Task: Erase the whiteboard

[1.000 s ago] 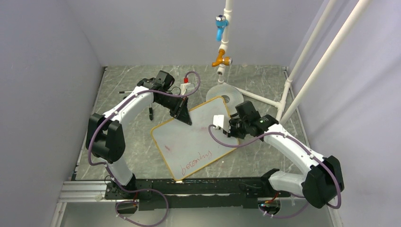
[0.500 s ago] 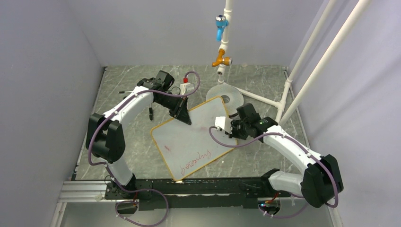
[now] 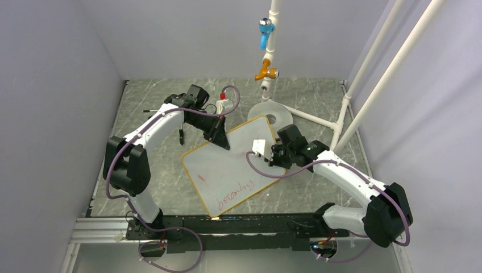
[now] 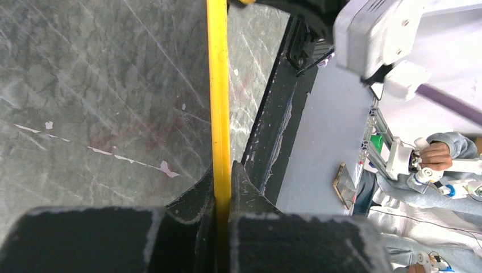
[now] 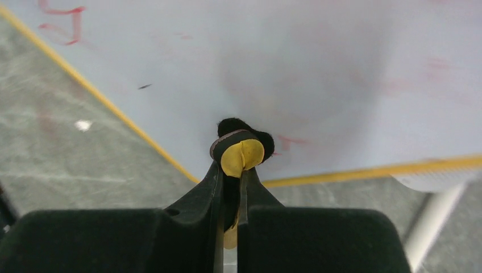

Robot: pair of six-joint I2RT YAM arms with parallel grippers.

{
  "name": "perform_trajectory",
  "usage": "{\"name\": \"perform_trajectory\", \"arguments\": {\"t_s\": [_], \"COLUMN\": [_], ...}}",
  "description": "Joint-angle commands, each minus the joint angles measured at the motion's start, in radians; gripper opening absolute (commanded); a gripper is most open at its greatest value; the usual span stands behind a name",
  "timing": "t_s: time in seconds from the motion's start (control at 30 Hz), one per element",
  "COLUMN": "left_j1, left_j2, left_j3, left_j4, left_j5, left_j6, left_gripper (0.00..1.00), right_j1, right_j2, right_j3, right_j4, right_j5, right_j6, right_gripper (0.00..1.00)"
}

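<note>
My left arm point(image 3: 153, 126) and right arm point(image 3: 348, 175) are white shells with bulky black joints. A purple cable point(image 3: 107, 172) loops along each. A small white camera box point(image 3: 259, 146) sits at each wrist. My left gripper point(image 4: 225, 168) and right gripper point(image 5: 230, 169) are matt black wedges with scuffed pale edges.

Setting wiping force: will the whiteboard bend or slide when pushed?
Probably stiff: the whiteboard shows a straight frame edge. Likely light and apt to slide on the smooth table, though the left gripper, shut on its edge, should hold it.
</note>
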State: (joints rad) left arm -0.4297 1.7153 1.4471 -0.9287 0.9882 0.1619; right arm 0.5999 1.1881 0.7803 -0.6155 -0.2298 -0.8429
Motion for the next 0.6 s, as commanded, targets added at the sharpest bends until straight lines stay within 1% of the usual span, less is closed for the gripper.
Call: {"name": "perform_trajectory", "arguments": {"t_s": [0.0,0.1,0.23,0.33,0.4,0.57], "left_j1": [-0.007,-0.007,-0.007,-0.005,-0.006,-0.006], "left_j2": [-0.056,-0.057,-0.057,-0.058,-0.057,-0.053], "left_j3": [0.028,0.030,0.032,0.032,0.032,0.035], "left_j4": [-0.004,-0.004,-0.006,-0.005,-0.005,-0.007], "left_j5": [0.146,0.147,0.146,0.147,0.146,0.147], "left_j6": [0.001,0.002,0.004,0.005,0.003,0.004], "left_gripper": [0.00,0.00,0.00,0.00,0.00,0.00], "right_j1": [-0.044,-0.070,-0.067,-0.015,0.013,0.040], "right_j2": [0.010,0.003,-0.012,-0.010,-0.003,0.022], "right_j3": [0.091,0.088,0.049,-0.018,-0.050,-0.043], "right_j4": [0.178,0.177,0.104,0.038,0.008,0.016], "right_j5": [0.162,0.174,0.087,0.057,0.046,0.035], "right_j6": [0.079,0.076,0.017,-0.061,-0.079,-0.036], "right_gripper": [0.00,0.00,0.00,0.00,0.00,0.00]}}
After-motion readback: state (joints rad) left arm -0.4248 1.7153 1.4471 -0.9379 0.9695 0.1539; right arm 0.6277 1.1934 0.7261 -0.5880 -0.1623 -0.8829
